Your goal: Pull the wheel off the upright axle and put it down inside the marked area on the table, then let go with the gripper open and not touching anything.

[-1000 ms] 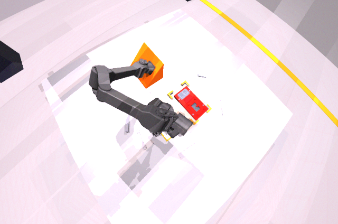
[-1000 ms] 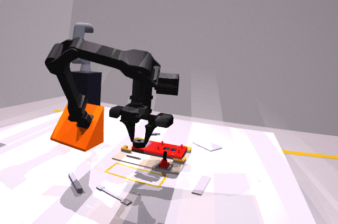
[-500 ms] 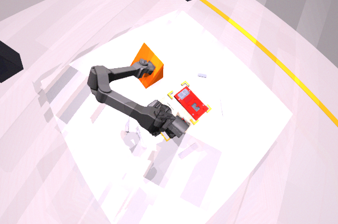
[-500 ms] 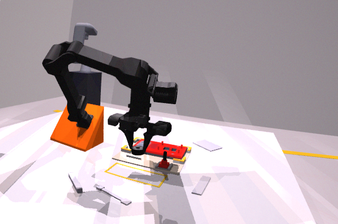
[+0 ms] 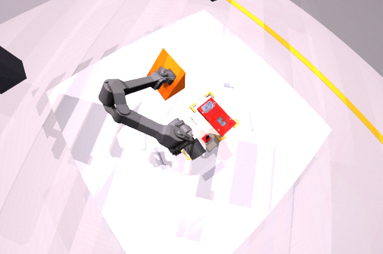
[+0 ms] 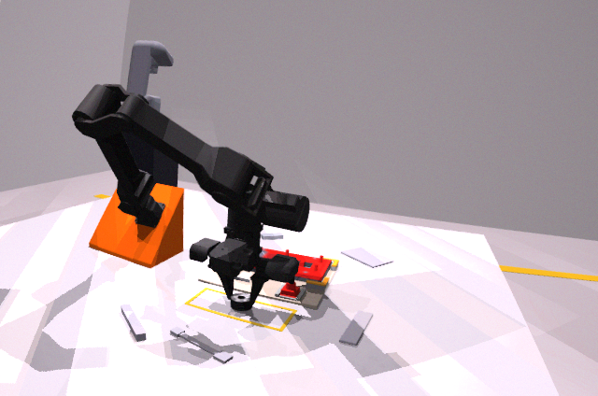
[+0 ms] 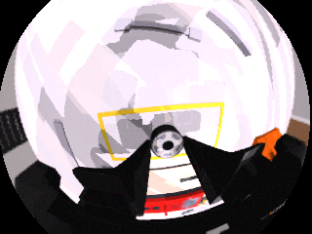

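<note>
My tool (image 6: pixel 239 290) is clenched on the wheel (image 6: pixel 240 302); it seems small, stiff and light; I hold it by the rim, above the marked area (image 6: pixel 208 308) on the tabletop (image 6: pixel 434 333).
</note>
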Controlling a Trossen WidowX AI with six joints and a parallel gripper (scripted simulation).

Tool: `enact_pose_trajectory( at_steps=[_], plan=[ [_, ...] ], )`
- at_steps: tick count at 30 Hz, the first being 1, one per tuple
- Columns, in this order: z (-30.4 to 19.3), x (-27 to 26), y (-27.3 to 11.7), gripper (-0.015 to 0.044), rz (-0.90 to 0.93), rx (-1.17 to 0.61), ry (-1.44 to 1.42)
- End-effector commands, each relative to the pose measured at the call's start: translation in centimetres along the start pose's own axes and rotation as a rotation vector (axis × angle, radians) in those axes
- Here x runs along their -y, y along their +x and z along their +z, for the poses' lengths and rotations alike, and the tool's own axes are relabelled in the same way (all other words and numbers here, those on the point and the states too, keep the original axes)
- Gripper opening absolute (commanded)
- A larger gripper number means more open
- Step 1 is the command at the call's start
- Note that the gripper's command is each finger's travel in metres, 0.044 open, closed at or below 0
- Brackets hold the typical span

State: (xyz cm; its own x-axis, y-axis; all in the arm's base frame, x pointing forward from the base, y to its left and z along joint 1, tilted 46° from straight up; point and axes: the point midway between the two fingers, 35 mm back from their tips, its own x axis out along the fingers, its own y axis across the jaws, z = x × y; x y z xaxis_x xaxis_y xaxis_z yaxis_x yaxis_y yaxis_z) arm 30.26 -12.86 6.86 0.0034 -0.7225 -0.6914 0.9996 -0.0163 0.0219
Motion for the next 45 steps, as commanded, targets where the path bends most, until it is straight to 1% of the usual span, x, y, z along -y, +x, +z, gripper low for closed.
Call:
enact_pose_trajectory(
  at_steps=[1, 3, 14, 15, 17, 22, 27, 28, 29, 32, 33, 39, 45],
  plan=[
    [-0.1, 0.2, 0.9, 0.0, -0.001, 0.006, -0.011],
    [-0.1, 0.2, 0.9, 0.0, -0.001, 0.006, -0.011],
    [0.0, 0.1, 0.3, 0.0289, -0.002, 0.001, -0.004],
    [-0.1, 0.1, 0.0, 0.03, -0.002, 0.0, -0.004],
    [-0.1, 0.0, -1.0, 0.03, -0.002, 0.0, -0.006],
    [-0.2, 0.0, -4.9, 0.03, -0.002, 0.002, -0.011],
    [-0.1, 0.1, -5.5, 0.03, -0.002, 0.003, -0.012],
    [-0.5, 0.1, -4.9, 0.0326, -0.003, -0.001, -0.022],
    [-0.8, 0.5, -5.2, 0.0352, -0.003, -0.003, -0.022],
    [-2.1, 2.7, -7.0, 0.0431, -0.003, -0.011, -0.021],
    [-2.6, 3.5, -7.5, 0.044, -0.003, -0.012, -0.021],
    [-4.0, 8.2, -10.0, 0.044, -0.006, -0.001, -0.016],
    [-4.0, 8.3, -10.0, 0.044, -0.006, 0.0, -0.016]
  ],
)
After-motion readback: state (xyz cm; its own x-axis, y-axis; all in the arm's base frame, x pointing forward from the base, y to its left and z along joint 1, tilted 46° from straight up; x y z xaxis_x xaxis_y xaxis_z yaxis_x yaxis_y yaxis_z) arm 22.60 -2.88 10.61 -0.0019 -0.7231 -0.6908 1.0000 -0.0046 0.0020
